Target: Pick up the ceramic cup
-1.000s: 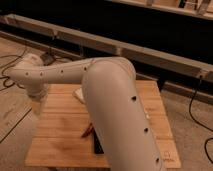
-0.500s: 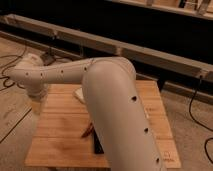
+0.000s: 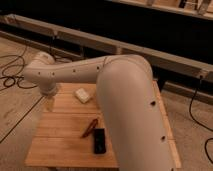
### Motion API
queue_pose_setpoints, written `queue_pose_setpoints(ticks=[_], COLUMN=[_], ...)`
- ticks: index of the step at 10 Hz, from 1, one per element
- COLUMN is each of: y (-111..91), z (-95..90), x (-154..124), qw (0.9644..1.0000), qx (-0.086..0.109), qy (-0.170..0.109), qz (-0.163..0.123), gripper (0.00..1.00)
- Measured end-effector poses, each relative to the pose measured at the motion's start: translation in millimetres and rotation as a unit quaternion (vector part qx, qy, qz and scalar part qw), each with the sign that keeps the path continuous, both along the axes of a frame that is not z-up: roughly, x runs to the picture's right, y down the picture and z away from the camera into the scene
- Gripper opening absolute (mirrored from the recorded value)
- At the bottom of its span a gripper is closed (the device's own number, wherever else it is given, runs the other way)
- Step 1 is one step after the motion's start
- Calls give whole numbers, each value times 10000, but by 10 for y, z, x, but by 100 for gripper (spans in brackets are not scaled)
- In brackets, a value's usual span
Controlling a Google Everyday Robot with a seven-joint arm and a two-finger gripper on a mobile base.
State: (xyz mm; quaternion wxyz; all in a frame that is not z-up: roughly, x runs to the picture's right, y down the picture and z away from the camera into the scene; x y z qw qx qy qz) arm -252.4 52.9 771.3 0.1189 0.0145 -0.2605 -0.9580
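The ceramic cup does not show in the camera view; my arm may be hiding it. The arm's large white link (image 3: 132,110) fills the middle and right of the view and covers much of the wooden table (image 3: 60,145). The forearm reaches left to a joint (image 3: 42,75) and turns down. My gripper (image 3: 48,104) hangs below that joint at the table's left edge, well above the tabletop.
A small whitish block (image 3: 84,95) lies at the table's back centre. A thin reddish object (image 3: 90,128) and a flat black object (image 3: 99,141) lie near the middle front. Cables (image 3: 12,75) run over the floor at left. A dark wall with a rail (image 3: 165,57) stands behind.
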Motion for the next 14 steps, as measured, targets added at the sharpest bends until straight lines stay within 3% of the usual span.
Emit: queue_pose_setpoints(ticks=[4,8,12,14], y=[-20,59,456,661], z=[-49,-253,-451,-513], x=[879,1555,2153,2519], qw=[9994,9976,9938,9896], qx=[-3,-78,-205,-217], qy=[267,476,786,1015], qz=[218,500,764,992], gripper=[80,80,80,80])
